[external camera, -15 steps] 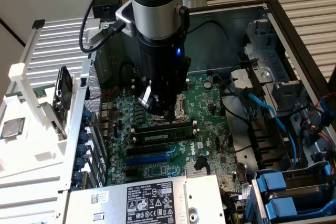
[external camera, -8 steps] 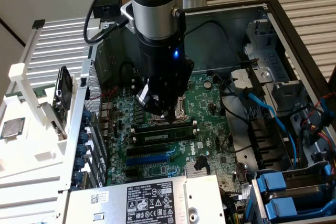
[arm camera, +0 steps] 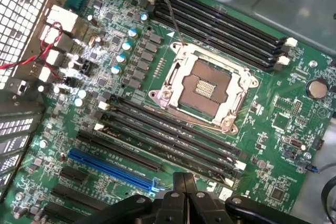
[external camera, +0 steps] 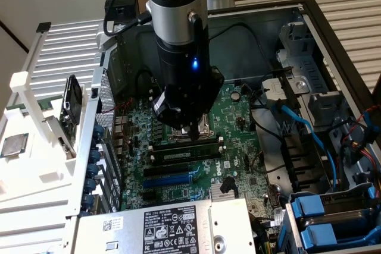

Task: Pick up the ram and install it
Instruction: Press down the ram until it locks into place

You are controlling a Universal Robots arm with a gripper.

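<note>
The ram, a long thin stick with a pale label, stands on edge in one of the black memory slots beside the empty processor socket. My gripper hangs over the motherboard with its fingertips just behind the ram's top edge; I cannot tell whether they touch it. In the wrist view the gripper is shut, its fingers pressed together with nothing between them.
The computer case wall rings the board. Blue cables and drive bays lie at the exterior view's right, and a power supply sits at the front. A white rack outside the case holds a silver processor chip.
</note>
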